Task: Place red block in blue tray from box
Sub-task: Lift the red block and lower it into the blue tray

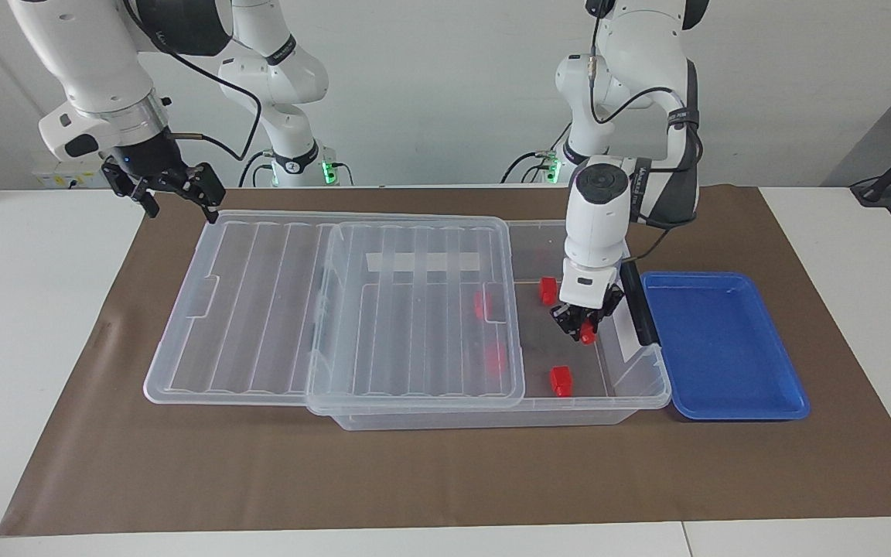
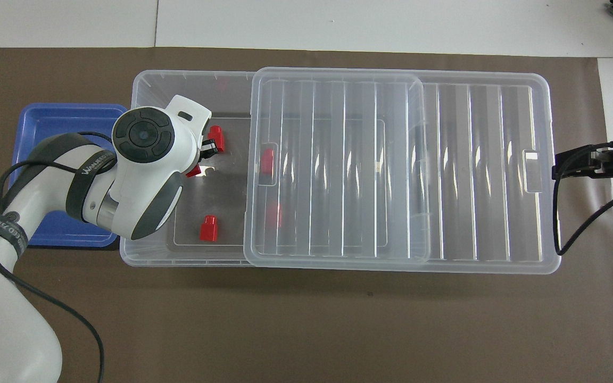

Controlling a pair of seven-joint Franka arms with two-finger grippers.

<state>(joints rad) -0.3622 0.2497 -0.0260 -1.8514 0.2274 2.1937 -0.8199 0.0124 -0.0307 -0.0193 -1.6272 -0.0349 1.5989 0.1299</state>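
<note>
The clear box (image 1: 650, 387) lies across the mat, with its ribbed lid (image 1: 414, 309) slid toward the right arm's end, leaving the end by the left arm uncovered. My left gripper (image 1: 586, 331) reaches down into that uncovered end and is shut on a red block (image 1: 588, 334), which also shows in the overhead view (image 2: 193, 171). Two loose red blocks lie on the box floor, one nearer the robots (image 1: 547, 290) and one farther (image 1: 561, 381). Two more (image 1: 481, 304) (image 1: 496, 357) show through the lid. The blue tray (image 1: 724, 344) is empty beside the box.
The box's black clip handle (image 1: 639, 305) stands on the end wall between my left gripper and the tray. My right gripper (image 1: 175, 193) waits open and raised over the mat by the lid's outer end. A brown mat (image 1: 445, 472) covers the table.
</note>
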